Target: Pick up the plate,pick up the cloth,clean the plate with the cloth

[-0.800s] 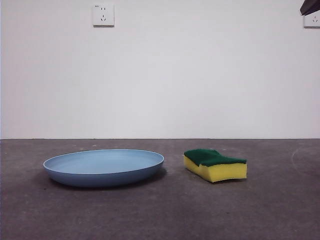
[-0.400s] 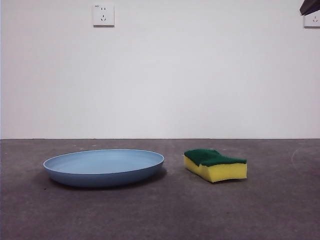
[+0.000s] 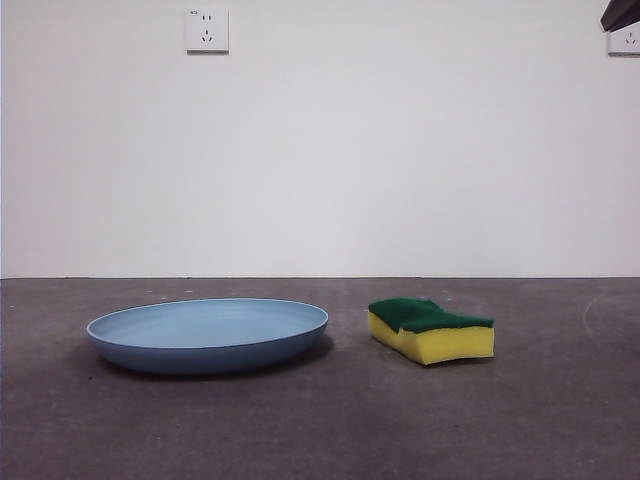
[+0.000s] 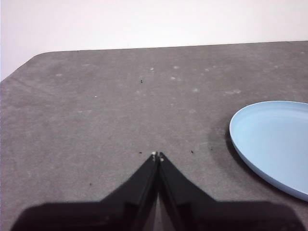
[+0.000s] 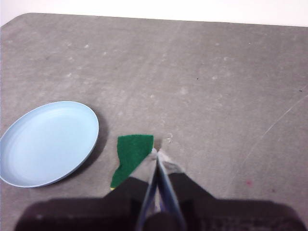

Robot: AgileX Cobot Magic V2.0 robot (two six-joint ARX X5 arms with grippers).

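Observation:
The light-blue plate (image 3: 207,334) lies flat on the grey table, left of centre in the front view. The cloth, a yellow sponge with a dark green top (image 3: 431,329), lies just right of it, apart from it. My left gripper (image 4: 157,155) is shut and empty, above the bare table beside the plate (image 4: 272,142). My right gripper (image 5: 155,152) is shut and empty, high above the sponge (image 5: 131,156), with the plate (image 5: 45,142) off to one side. In the front view only a black arm tip (image 3: 621,14) shows at the top right corner.
A white wall stands behind the table, with a socket (image 3: 206,29) high on the left and another (image 3: 624,40) at the right edge. The table's rounded far corner (image 4: 38,57) shows in the left wrist view.

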